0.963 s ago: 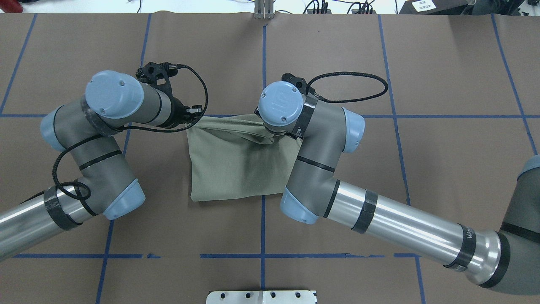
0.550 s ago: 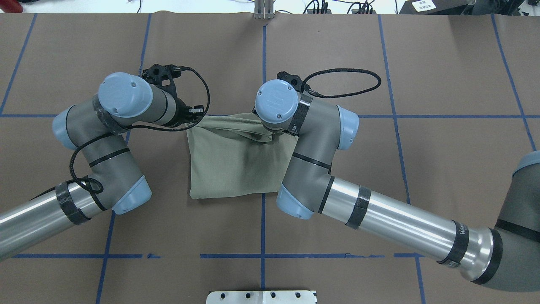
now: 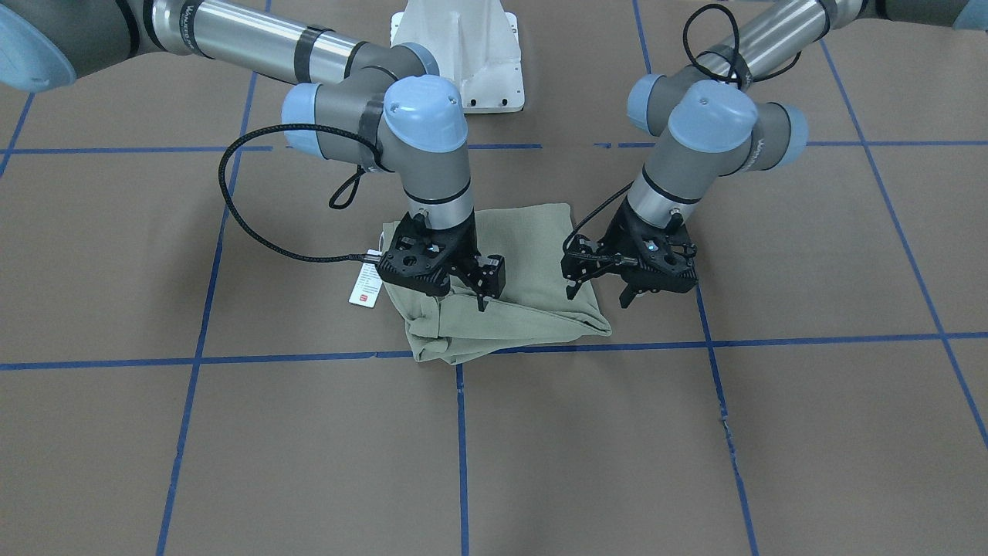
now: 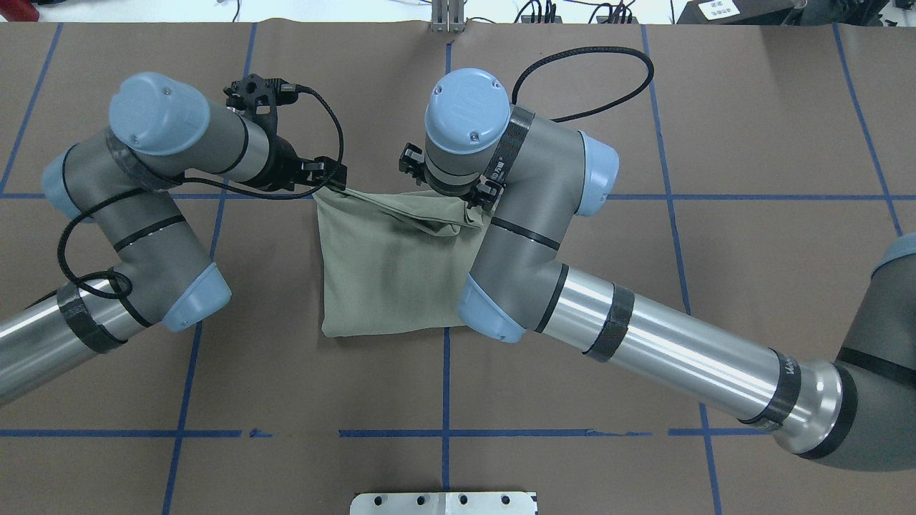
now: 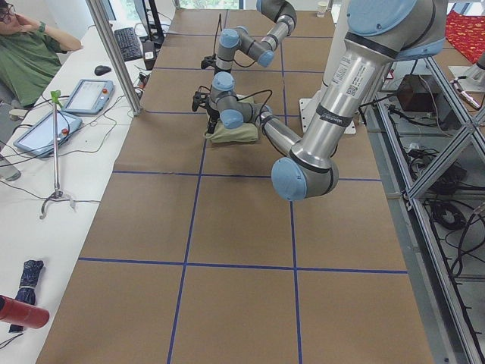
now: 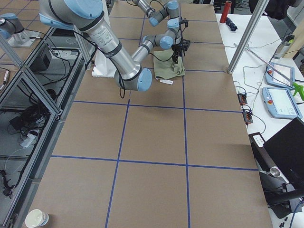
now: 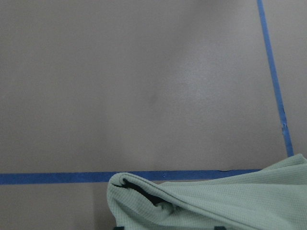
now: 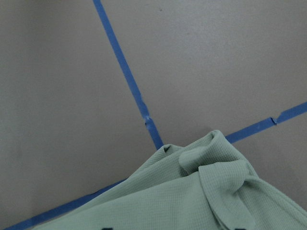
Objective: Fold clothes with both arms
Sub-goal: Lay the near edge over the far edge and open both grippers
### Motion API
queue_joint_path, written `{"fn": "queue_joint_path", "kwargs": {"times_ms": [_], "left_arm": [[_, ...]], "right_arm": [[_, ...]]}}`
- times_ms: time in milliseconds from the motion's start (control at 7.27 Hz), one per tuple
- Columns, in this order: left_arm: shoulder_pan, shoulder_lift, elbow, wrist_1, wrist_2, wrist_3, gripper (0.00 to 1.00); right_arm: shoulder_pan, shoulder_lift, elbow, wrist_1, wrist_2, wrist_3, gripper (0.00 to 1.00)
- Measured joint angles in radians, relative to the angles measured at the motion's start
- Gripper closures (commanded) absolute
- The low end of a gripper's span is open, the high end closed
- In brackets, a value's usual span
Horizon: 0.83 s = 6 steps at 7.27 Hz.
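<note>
Hovering with jaws spread and gripping nothing, the left gripper [image 3: 597, 297] and right gripper [image 3: 459, 300] are sitting right over the far corners of the folded shirt [image 4: 390, 279] lying flat beneath them, probably so the fold isn't getting dragged.

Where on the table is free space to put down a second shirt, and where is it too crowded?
Free: the table on the operators' side of the blue tape line, in front of the shirt; also both its outer ends. Crowded: around the shirt, where the right claw and left claw hang, with the hang tag beside it.
</note>
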Motion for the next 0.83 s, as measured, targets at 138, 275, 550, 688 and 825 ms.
{"fn": "queue_joint_path", "kwargs": {"times_ms": [138, 275, 550, 688, 825], "left_arm": [[-0.021, 0.008, 0.001, -0.005, -0.03, 0.028, 0.0], [-0.029, 0.013, 0.002, -0.007, -0.042, 0.039, 0.0], [-0.033, 0.016, 0.004, -0.009, -0.047, 0.044, 0.0], [-0.033, 0.017, 0.004, -0.009, -0.047, 0.044, 0.0], [-0.033, 0.017, 0.004, -0.009, -0.048, 0.043, 0.0]], "right_arm": [[-0.036, -0.003, 0.025, -0.014, -0.017, -0.002, 0.0], [-0.097, -0.012, 0.033, -0.026, -0.079, -0.024, 0.0], [-0.175, -0.025, 0.001, -0.034, -0.201, -0.11, 0.0], [-0.181, -0.02, -0.033, -0.034, -0.241, -0.144, 0.0], [-0.171, -0.014, -0.064, -0.034, -0.266, -0.162, 0.0]]}}
